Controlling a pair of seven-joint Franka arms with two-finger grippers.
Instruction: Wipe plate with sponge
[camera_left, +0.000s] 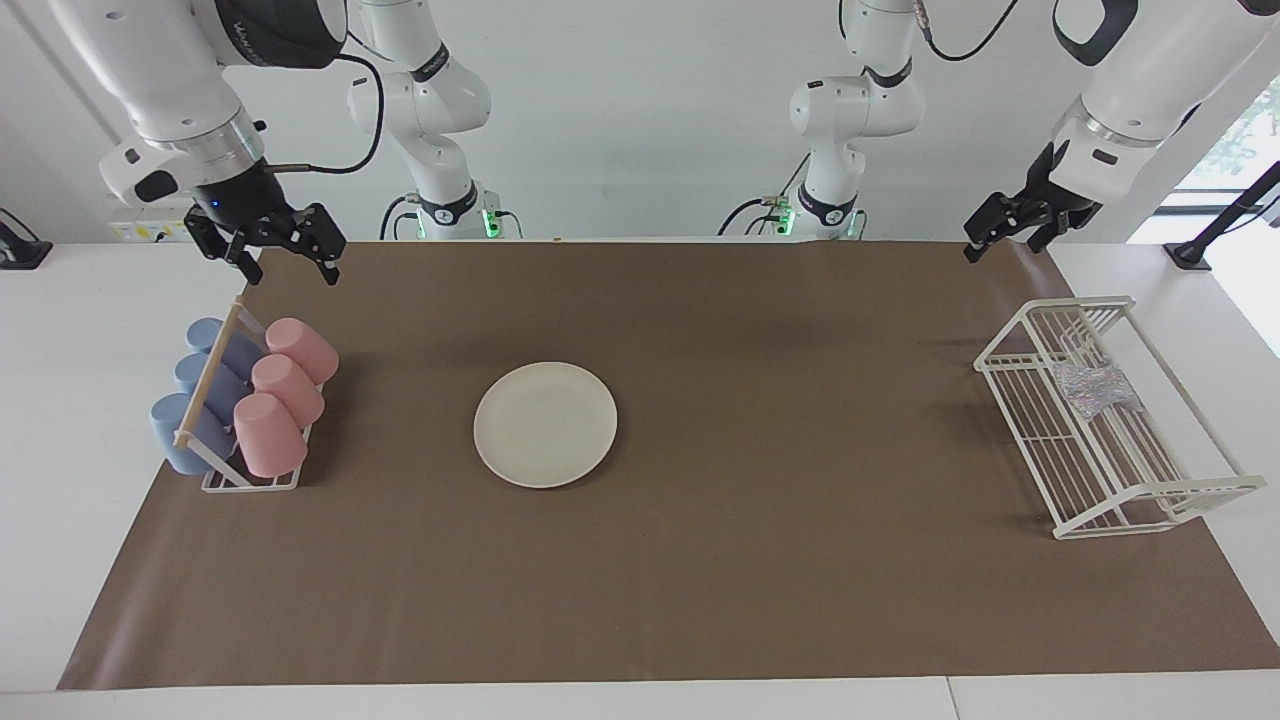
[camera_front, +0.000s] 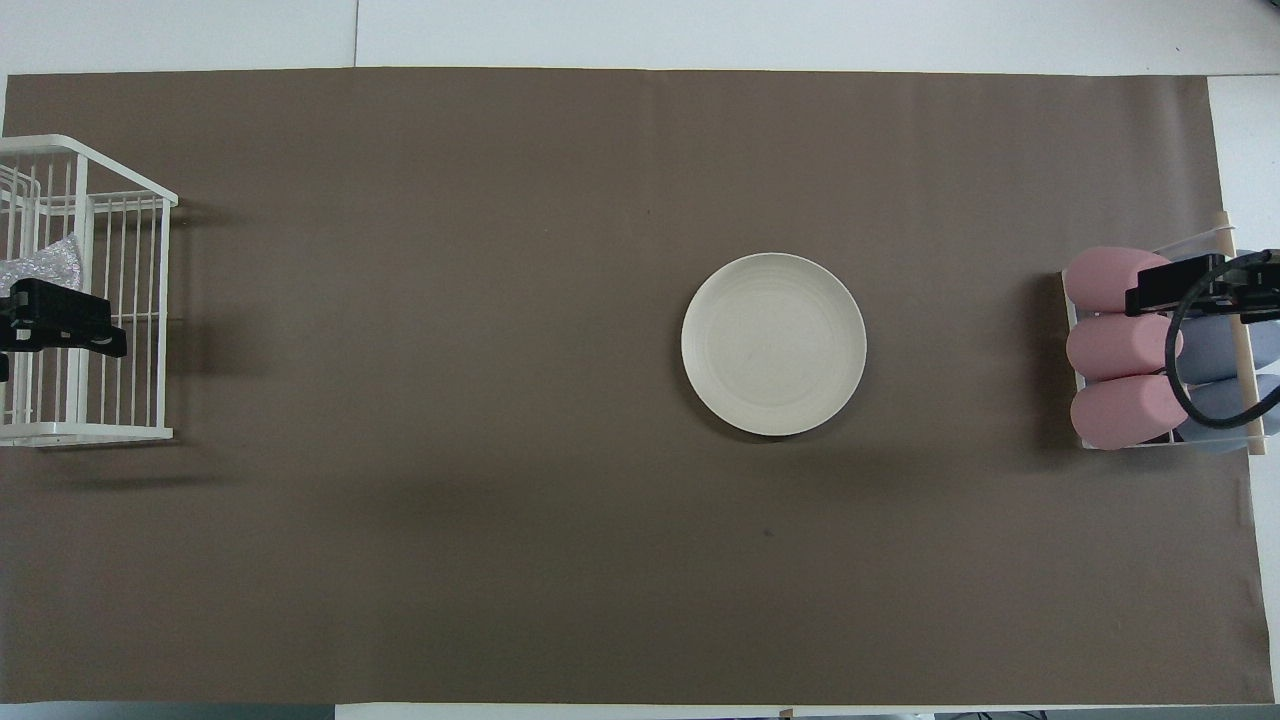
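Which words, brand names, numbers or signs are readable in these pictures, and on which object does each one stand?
Black collar of the right arm, facing view: pale lettering, too blurred to read.
Round cream-white plate, glittery silver mesh sponge, pink plastic cups, white wire rack: no text.

We see a brown mat (camera_left: 760, 580) covering the table, a white wire rack (camera_left: 1040, 440) at the left arm's end, and a cup rack (camera_left: 215, 375) holding 3 pink cups (camera_left: 285, 385) and 3 blue cups (camera_left: 180, 430) at the right arm's end.
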